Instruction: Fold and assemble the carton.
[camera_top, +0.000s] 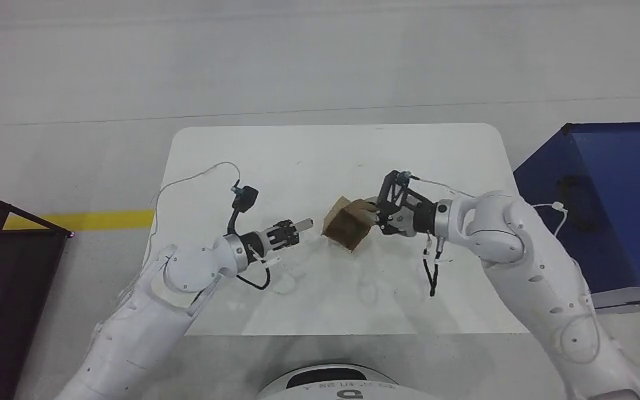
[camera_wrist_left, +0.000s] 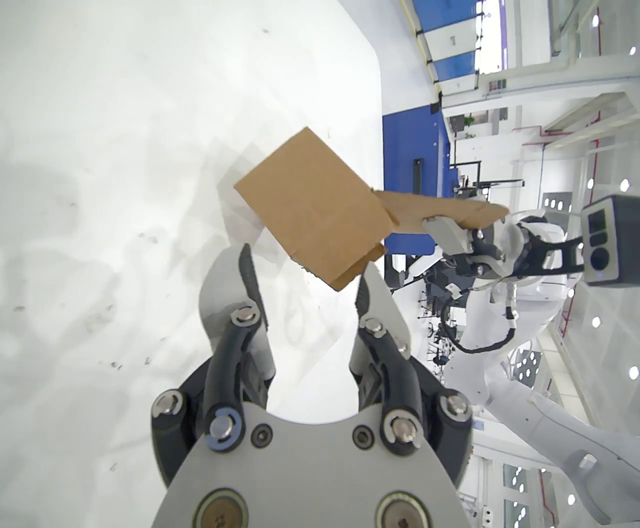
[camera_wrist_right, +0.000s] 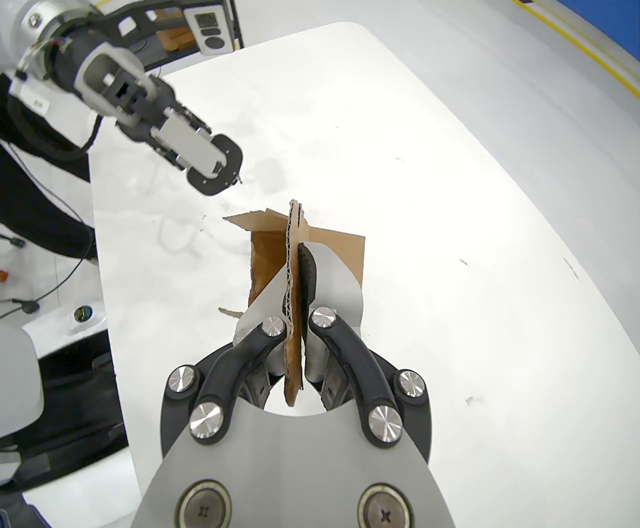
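Mid-frame over the worktop (camera_top: 330, 160), my right jaws pinch the carton (camera_top: 349, 222) by a flap; left jaws spread, just beside it. Early folding stage, I reckon. Next, left should catch a loose panel.

a large letter "D" can be read on the white robot body at the bottom edge of the top view. carton (camera_top: 348, 222): bare brown board on the faces in view. small white label (camera_wrist_right: 39, 103) on the left arm (camera_wrist_right: 65, 50) near its wrist, print too small to read.
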